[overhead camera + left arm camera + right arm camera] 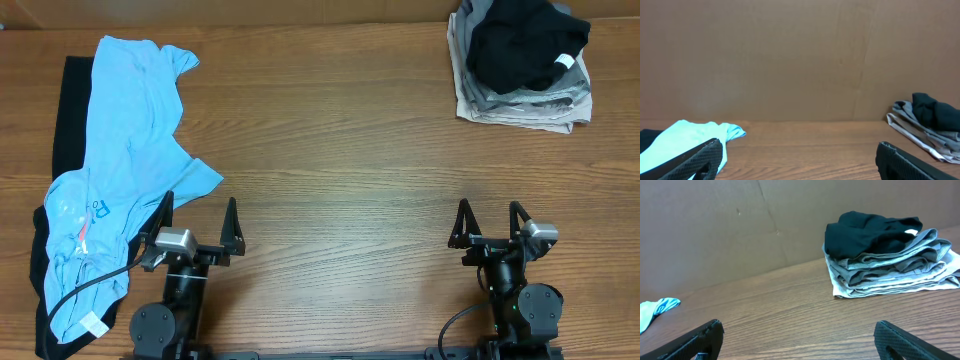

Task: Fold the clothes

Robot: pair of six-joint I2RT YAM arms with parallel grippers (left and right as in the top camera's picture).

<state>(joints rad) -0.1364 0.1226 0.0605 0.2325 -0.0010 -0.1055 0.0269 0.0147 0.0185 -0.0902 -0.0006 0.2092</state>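
the blue shirt [130, 170] lies crumpled and spread lengthwise on the left side of the table [340, 150], running from the far edge down to the near edge; a white tag shows at its near end, and some print in dark blue and red near its middle; under the shirt lies a black cloth [68, 110], showing along the shirt's outer side; the left claw [198, 215] stands just beside the shirt's near half, on the inner side; seen from above, its outer finger crosses the shirt's edge, though whether it touches the cloth cannot be told; its jaws are spread wide with nothing between them; the arm is folded low at the near edge of the table, the claw pointing away across the wood; the right claw [489, 220] sits well apart from the shirt, across the table, posed the same way, jaws also spread and holding nothing; far from the shirt, in the opposite far corner, rests a stack of folded clothes [520, 85] in grey and white, with a rumpled black garment [525, 45] on top; the table is brown wood grain; in the left wrist view a plain brown wall [790, 60] rises behind it.
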